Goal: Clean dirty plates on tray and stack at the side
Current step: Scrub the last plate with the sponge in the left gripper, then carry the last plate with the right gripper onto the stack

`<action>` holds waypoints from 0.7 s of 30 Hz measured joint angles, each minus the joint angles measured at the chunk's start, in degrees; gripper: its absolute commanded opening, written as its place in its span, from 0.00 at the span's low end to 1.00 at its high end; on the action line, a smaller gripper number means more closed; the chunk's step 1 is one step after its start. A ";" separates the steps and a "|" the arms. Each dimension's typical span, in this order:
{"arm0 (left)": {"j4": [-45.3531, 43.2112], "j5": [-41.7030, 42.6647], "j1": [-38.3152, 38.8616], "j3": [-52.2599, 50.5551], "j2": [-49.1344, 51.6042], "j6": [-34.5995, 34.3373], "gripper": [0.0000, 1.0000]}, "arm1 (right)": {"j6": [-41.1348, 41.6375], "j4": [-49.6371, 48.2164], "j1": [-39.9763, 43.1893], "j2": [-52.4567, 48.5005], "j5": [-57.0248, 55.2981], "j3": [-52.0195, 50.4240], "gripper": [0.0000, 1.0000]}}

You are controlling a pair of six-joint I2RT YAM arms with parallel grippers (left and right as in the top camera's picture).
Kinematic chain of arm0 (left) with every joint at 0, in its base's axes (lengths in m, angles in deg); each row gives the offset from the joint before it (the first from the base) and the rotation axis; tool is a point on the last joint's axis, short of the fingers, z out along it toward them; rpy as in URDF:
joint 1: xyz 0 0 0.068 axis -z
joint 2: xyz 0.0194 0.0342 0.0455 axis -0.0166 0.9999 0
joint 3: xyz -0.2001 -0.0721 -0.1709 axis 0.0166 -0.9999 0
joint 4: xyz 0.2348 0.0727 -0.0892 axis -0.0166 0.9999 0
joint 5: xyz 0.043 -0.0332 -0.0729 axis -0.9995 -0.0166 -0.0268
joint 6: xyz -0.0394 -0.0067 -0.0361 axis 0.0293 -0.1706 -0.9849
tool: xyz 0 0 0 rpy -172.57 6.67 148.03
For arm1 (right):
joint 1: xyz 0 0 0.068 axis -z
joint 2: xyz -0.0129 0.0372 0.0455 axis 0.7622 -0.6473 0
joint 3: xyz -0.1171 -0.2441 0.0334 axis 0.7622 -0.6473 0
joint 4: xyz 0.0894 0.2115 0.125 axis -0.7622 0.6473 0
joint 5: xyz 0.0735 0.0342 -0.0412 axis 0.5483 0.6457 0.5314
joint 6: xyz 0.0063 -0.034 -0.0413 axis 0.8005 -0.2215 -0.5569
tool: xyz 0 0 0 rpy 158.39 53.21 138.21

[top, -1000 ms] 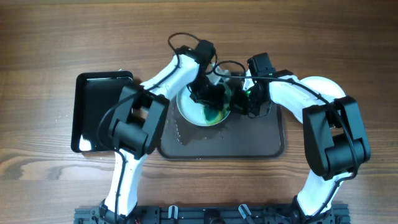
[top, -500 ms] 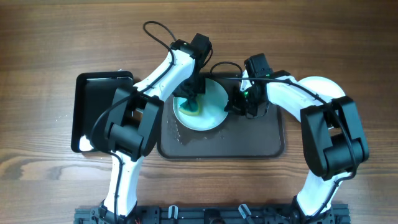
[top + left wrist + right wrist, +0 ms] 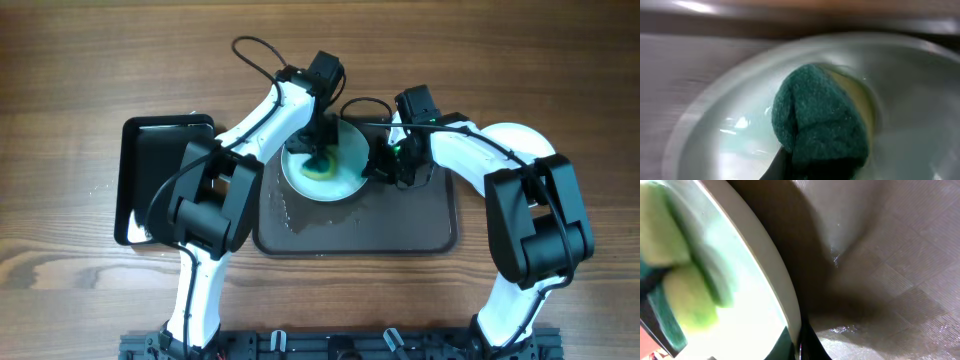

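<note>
On the wooden counter the tray lies in the middle. The one plate on it sits over its far left part, seemingly tipped up at its right rim. A second ago the teal-green sponge was on the plate's near right, and half a second ago the sponge worked the near left. Now it is over the middle and only a pale film shows, so I judge this plate mid-wipe and not yet fit to stack. The left tool is closed around the sponge and presses it down. The right tool is nipped onto the plate's right rim, steadying it. The left wrist view best shows the sponge's dark scouring face and the streaky wet sheen. The right wrist view best shows the rim running into the jaws, the sponge's yellow-green side, and droplets on the tray's textured floor.
</note>
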 measured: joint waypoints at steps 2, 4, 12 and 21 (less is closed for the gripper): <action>0.48 -4.26 0.02 0.11 -0.07 -2.64 0.04 | -0.02 -0.22 -0.07 0.00 0.02 0.00 0.04; 1.97 -7.69 0.04 0.17 -0.26 -5.20 0.04 | -0.13 -0.46 -0.20 -0.04 0.02 0.00 0.04; 8.79 -4.00 -4.70 -1.73 -13.25 -4.04 0.04 | -3.06 8.94 -0.22 4.55 -8.81 -1.07 0.04; 12.74 1.03 -7.32 -1.81 -18.69 0.61 0.04 | -2.67 21.31 -14.53 31.23 -51.25 -1.51 0.04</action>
